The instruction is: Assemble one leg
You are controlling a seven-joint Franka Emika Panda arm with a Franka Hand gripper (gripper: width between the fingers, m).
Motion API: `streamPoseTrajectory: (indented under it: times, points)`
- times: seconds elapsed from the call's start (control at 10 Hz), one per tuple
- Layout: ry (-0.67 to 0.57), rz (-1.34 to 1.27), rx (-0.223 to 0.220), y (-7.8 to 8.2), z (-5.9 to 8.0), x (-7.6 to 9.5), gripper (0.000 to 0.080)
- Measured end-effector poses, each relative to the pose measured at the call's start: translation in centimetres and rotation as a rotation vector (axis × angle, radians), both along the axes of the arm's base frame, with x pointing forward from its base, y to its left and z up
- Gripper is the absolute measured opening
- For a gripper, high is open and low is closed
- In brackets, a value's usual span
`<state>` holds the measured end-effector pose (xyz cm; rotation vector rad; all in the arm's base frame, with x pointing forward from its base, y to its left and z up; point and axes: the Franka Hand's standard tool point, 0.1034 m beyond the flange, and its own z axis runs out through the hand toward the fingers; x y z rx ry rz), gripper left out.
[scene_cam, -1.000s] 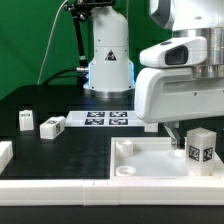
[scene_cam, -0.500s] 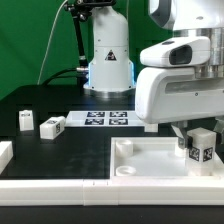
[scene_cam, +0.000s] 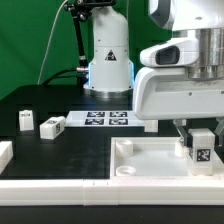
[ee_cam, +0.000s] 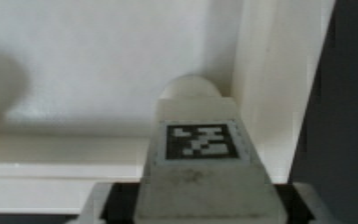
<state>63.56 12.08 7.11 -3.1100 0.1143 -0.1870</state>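
Note:
My gripper (scene_cam: 203, 133) is shut on a leg (scene_cam: 203, 146), a small white block with a black-and-white tag on its face. I hold it upright low over the right end of the large white tray-like piece (scene_cam: 140, 150), close to its surface; contact cannot be told. In the wrist view the leg (ee_cam: 201, 150) fills the space between my fingers (ee_cam: 105, 205), its tip pointing at the tray's inner corner (ee_cam: 247, 60). Two more legs (scene_cam: 51, 126) (scene_cam: 26, 120) lie on the black table at the exterior view's left.
The marker board (scene_cam: 107, 119) lies flat behind the tray, in front of the robot's base (scene_cam: 108, 60). A white part (scene_cam: 4, 152) shows at the exterior view's left edge. A white ledge (scene_cam: 60, 190) runs along the front.
My gripper has turned slightly, and the held leg has stayed over the tray's right end. The other legs have not moved.

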Motion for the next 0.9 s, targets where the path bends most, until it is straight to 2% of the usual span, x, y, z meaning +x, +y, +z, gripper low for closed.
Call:
streamPoseTrajectory:
  times: [0.2,0.3,0.7,0.9]
  points:
    - [0.005,-0.256,0.04,-0.2,0.0,0.0,0.0289]
    - [0.006,-0.348,0.041,-0.3,0.0,0.0,0.0289]
    - [0.01,-0.644,0.017,-2.3,0.0,-0.4,0.0301]
    - [0.009,-0.697,0.005,-3.0,0.0,-0.5,0.0301]
